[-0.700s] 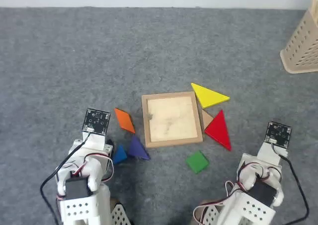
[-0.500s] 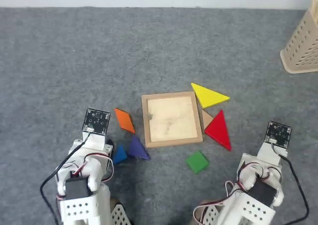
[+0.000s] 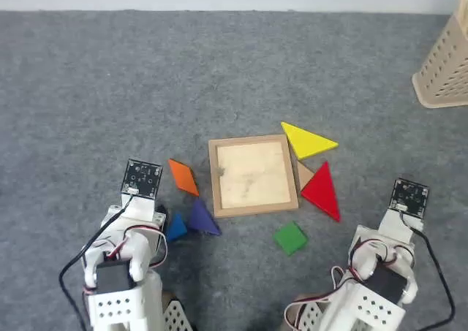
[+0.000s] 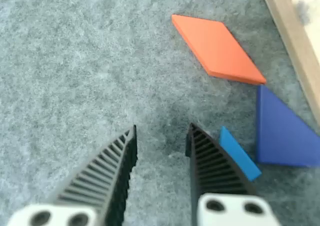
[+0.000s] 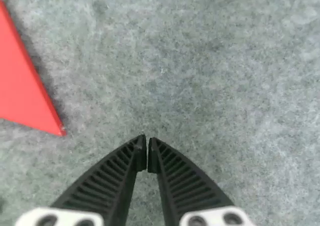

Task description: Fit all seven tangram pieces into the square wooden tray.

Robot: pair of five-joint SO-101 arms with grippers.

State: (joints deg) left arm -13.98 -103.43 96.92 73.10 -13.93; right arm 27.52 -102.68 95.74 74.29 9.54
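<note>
Nothing has shifted in the last moments, neither tool nor piece. The left tool (image 4: 162,128) stands part open over bare carpet (image 4: 75,61), just beside the light blue triangle (image 4: 239,153). The right tool (image 5: 146,138) is pinched closed and empty, near the red triangle (image 5: 20,86). The tray (image 3: 213,181), at the centre of the high view, holds nothing, so all seven pieces are yet to be placed.

wooden tray (image 3: 213,177): we see it on the grey carpet (image 3: 146,75)
red triangle (image 3: 320,189): near the wooden tray
green square (image 3: 290,237): near it too
</note>
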